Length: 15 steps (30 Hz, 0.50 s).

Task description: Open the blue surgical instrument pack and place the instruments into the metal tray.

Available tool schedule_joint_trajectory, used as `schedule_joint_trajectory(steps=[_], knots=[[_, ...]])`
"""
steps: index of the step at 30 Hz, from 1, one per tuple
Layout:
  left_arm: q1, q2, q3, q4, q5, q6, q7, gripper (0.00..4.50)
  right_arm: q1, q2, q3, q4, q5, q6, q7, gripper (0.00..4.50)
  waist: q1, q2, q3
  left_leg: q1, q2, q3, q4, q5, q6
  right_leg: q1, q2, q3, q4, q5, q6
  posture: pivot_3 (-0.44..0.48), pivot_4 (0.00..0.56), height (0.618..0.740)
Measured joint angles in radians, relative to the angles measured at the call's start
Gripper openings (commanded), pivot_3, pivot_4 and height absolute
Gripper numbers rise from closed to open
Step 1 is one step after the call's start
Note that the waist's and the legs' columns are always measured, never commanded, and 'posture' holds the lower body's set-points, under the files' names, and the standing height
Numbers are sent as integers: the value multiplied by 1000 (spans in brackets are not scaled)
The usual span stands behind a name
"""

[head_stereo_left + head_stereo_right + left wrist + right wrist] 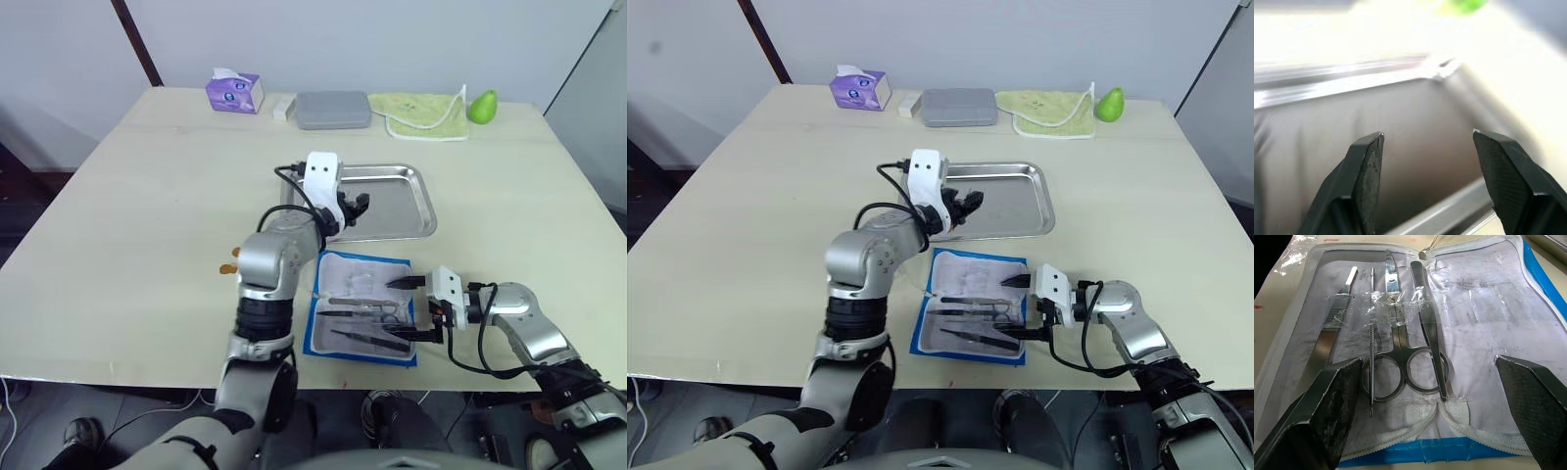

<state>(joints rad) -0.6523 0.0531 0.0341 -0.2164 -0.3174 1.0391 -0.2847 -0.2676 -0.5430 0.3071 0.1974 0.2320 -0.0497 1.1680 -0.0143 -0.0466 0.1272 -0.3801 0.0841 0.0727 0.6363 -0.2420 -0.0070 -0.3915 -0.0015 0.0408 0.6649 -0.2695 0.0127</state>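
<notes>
The pack (361, 307) lies open and flat on the table (127, 225), at 6 o'clock from the tray (407, 206), with a small gap between them. So the opening looks done, and the step now is moving the tools of steel into the tray. The left tool (359, 206) hangs over the tray's near left part with its two black fingers wide apart and nothing between them. The right tool (409, 308) sits at the pack's 3 o'clock edge, its fingers also spread wide and holding nothing. The instruments (1396, 338) lie side by side under a clear crinkly strip: a flat handle, a thin probe, scissors with two round rings, and tweezers. They are thin, hard and shiny, so they may slip. The next move probably calls for the left tool to go back to the pack and down over one piece, maybe the tweezers nearest it, pinch it and slide it out from under the strip. The pack is soft, with a blue edge and a whitish see-through lining. The tray is smooth, shallow steel with round corners.
</notes>
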Motion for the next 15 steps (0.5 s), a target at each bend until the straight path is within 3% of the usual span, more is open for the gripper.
schedule_joint_trajectory(steps=[2,3,7,11,14,15], knots=[[16,20,0,-24,-25,-5,-42,3048,0,0,-1,0,0,0,0,4500,0,0,0,0,0,0,0,0,0,0,0,0,0,0,0,0,150,740],[83,115,-11,-117,-118,-28,-199,3048,1,2,-3,0,1,0,0,4500,-1,2,1,0,0,0,0,0,0,0,0,0,0,0,0,0,150,740],[154,268,-21,-177,-200,-72,-388,3048,5,7,-5,0,0,-1,-3,4500,-2,3,2,1,0,0,0,0,0,0,0,0,0,0,0,0,150,740],[259,466,-4,-175,-255,-234,-661,3048,8,7,-10,1,0,-1,-4,4500,0,2,2,0,1,-1,1,0,0,0,-1,0,-1,-3,-4,0,150,740],[312,556,2,-156,-261,-307,-774,3675,10,12,-11,1,0,-3,-5,4500,-2,3,2,1,1,-1,0,0,0,0,-1,1,-1,-3,-4,0,150,740],[355,596,16,-138,-267,-346,-839,4137,11,12,-12,0,0,-5,-5,4500,-2,4,3,1,1,-1,0,0,0,-1,-1,1,-2,-3,-4,0,150,740]])
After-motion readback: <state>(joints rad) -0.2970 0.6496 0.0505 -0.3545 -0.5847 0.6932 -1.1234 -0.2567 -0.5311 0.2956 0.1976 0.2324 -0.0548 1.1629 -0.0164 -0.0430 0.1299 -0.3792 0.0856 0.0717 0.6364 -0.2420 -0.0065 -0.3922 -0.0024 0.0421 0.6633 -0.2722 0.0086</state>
